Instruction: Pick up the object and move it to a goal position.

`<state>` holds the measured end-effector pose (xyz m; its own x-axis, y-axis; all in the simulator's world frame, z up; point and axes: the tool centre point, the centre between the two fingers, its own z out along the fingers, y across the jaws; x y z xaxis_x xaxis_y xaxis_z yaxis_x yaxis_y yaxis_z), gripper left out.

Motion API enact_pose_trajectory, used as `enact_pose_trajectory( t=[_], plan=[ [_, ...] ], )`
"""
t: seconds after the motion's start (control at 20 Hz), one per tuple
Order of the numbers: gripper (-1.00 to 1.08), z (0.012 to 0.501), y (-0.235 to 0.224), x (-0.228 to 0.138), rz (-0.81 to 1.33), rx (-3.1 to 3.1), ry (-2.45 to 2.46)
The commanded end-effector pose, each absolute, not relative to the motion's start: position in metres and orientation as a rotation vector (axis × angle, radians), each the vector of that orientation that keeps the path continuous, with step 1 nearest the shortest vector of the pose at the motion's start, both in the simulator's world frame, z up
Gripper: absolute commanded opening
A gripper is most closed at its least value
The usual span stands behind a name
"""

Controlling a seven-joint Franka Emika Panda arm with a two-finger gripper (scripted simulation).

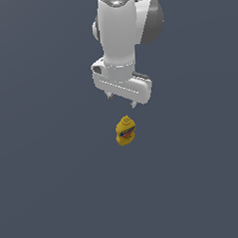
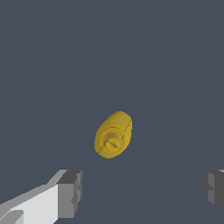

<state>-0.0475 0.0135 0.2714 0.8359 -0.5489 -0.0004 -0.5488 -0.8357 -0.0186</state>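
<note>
A small yellow mustard bottle [image 1: 125, 131] with a pointed yellow cap and a red-and-blue label stands upright on the dark grey floor, in the middle of the exterior view. My white gripper [image 1: 121, 101] hangs above it and slightly behind, apart from it. The jaws stand wide open and empty. In the wrist view I look down on the bottle's cap [image 2: 113, 134]. The two grey fingertips [image 2: 70, 192] sit far apart near the picture's edge, and the bottle lies outside the gap between them.
The floor is a plain dark grey surface [image 1: 55, 184] with nothing else on it in either view. The white arm [image 1: 118, 31] rises behind the gripper.
</note>
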Motion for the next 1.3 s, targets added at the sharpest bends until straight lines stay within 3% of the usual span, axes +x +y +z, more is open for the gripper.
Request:
enact_pose_trajectory(
  t=[0.0,1.25],
  plan=[
    [1.0,0.266,0.015,-0.046,-0.006,-2.965,0.987],
    [1.0,0.224,0.028,-0.035,0.0,-2.63,1.716]
  ],
)
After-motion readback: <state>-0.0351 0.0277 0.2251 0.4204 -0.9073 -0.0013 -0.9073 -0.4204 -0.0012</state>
